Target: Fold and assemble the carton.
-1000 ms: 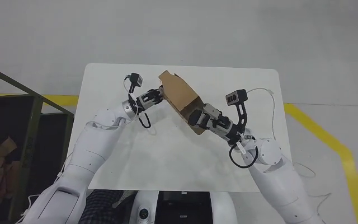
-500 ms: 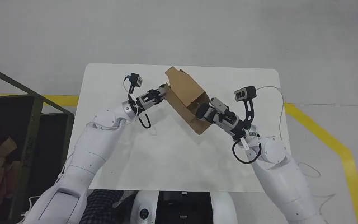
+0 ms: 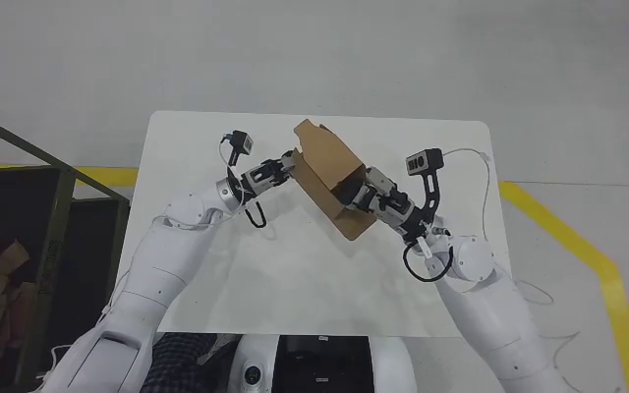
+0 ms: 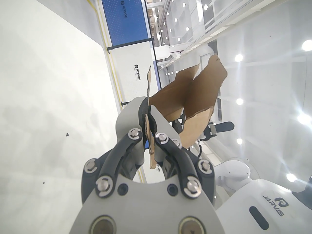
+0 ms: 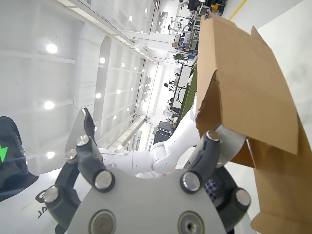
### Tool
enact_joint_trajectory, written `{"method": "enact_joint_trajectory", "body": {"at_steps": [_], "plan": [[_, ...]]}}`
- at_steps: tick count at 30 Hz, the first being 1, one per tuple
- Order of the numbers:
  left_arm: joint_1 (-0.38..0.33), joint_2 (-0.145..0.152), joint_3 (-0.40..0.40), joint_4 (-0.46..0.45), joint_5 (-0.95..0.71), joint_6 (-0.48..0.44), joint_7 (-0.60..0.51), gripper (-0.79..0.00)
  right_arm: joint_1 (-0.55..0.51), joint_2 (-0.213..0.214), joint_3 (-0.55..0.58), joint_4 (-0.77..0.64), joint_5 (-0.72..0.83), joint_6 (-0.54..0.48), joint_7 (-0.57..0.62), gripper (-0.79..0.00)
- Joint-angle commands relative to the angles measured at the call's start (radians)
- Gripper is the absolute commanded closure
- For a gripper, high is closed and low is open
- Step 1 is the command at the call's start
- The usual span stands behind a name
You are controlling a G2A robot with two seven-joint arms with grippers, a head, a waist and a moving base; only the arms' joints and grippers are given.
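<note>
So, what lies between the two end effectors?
The carton, top view: left end effector pinches one edge, right end effector sits in its open end.

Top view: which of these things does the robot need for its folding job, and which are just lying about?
In the job: carton; left pincer, shut on a carton flap; right pincer, open, one finger under a flap; white table beneath.
Just lying about: dark rack beside the table; yellow floor line.
</note>
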Motion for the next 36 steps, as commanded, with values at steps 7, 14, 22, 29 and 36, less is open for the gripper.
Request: {"method": "enact_joint_trajectory", "body": {"at_steps": [7,14,22,29,36], "plan": [[0.004,-0.004,0.005,-0.010,0.009,-0.003,0.010,0.000,0.024,-0.010,-0.024,0.008,-0.064,0.006,-0.061,-0.785],[0.005,-0.006,0.005,-0.009,0.016,-0.003,0.012,0.000,0.028,-0.017,-0.037,-0.005,-0.148,0.016,-0.128,-0.699],[0.005,-0.010,0.005,-0.010,0.020,-0.007,0.020,0.000,0.030,-0.026,-0.049,-0.011,-0.189,0.016,-0.197,-0.400],[0.007,-0.011,0.003,-0.016,0.026,-0.012,0.026,0.000,0.031,-0.032,-0.056,-0.008,-0.199,0.037,-0.214,-0.388],[0.018,-0.010,-0.004,-0.039,0.086,-0.035,0.060,0.000,0.034,-0.035,-0.055,-0.017,-0.251,0.066,-0.233,-0.357]]}}
